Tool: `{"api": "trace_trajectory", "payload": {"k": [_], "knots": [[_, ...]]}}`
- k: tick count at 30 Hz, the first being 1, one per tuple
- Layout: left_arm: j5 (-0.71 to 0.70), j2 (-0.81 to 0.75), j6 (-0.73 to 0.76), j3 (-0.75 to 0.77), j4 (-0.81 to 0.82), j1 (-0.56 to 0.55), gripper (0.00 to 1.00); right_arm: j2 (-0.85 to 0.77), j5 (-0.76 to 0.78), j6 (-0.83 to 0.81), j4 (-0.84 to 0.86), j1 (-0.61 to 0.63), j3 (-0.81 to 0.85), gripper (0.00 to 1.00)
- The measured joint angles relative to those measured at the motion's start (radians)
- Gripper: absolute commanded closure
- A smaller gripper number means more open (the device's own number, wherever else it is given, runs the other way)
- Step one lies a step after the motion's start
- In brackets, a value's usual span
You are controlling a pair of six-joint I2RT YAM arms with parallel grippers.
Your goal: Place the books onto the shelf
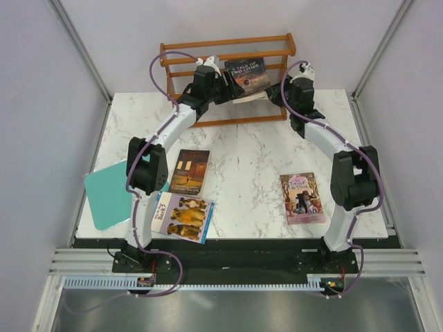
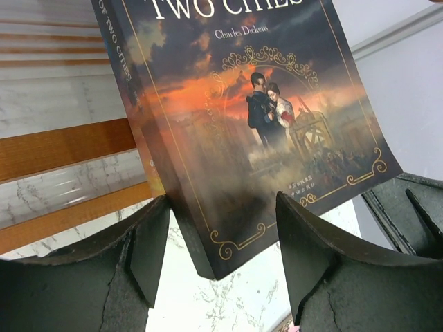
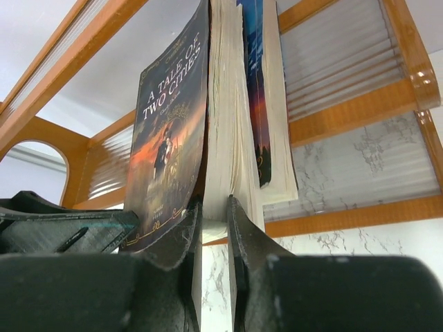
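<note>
A Tale of Two Cities (image 1: 248,75) is being held on edge against the front of the shelf (image 1: 228,41), with its long axis near upright and leaning a little, and its front cover is being faced toward the left tool (image 2: 221,200). The book is being pinched at its bottom edge by the right tool (image 3: 213,207). The fingers are being pressed together on the page block from below, and the front cover is being left to bow away outside the grip. The left tool is being kept spread, with a finger to either side of the book's lower corner and no clear hold on it. A second book (image 3: 277,104) is being kept upright just behind, closer to the shelf's rails. The shelf lies straight beyond the held book from both tools, so a push directly back, with the book kept upright, is judged to be what is being set up. A brown-orange book (image 1: 189,171), a dog-covered book (image 1: 182,216) and a pink book (image 1: 302,198) are being left flat on the surface (image 1: 242,152), well away from the shelf.
</note>
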Motion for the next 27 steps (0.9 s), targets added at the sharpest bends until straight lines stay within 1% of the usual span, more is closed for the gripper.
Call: {"api": "trace_trajectory", "payload": {"k": [10,13,17,18,19,21,23,25,26,27], "knots": [[-0.015,-0.002,-0.006,-0.001,-0.001,-0.013,0.31,-0.055,0.004,0.027,0.062,-0.004,-0.099,0.92],[-0.017,-0.021,-0.006,-0.034,0.008,-0.015,0.30,-0.064,0.005,0.041,0.077,-0.004,-0.117,0.92],[-0.042,-0.105,0.000,-0.154,0.024,-0.026,0.30,-0.077,0.003,0.055,0.084,-0.003,-0.139,0.93],[-0.060,-0.148,0.006,-0.219,0.042,-0.029,0.29,-0.078,0.003,0.058,0.085,-0.003,-0.139,0.93],[-0.071,-0.181,0.011,-0.258,0.043,-0.031,0.25,-0.079,0.003,0.061,0.085,-0.002,-0.139,0.93],[-0.102,-0.264,0.027,-0.368,0.079,-0.035,0.23,-0.079,0.003,0.062,0.086,-0.002,-0.139,0.93],[-0.134,-0.341,0.045,-0.454,0.105,-0.035,0.25,-0.079,0.003,0.063,0.086,-0.002,-0.139,0.93],[-0.154,-0.397,0.066,-0.502,0.122,-0.035,0.35,-0.079,0.005,0.063,0.086,-0.002,-0.139,0.93],[-0.159,-0.416,0.074,-0.512,0.129,-0.035,0.43,-0.079,0.006,0.063,0.086,-0.002,-0.139,0.93],[-0.160,-0.429,0.083,-0.515,0.135,-0.035,0.67,-0.079,0.008,0.064,0.085,-0.002,-0.139,0.93]]}}
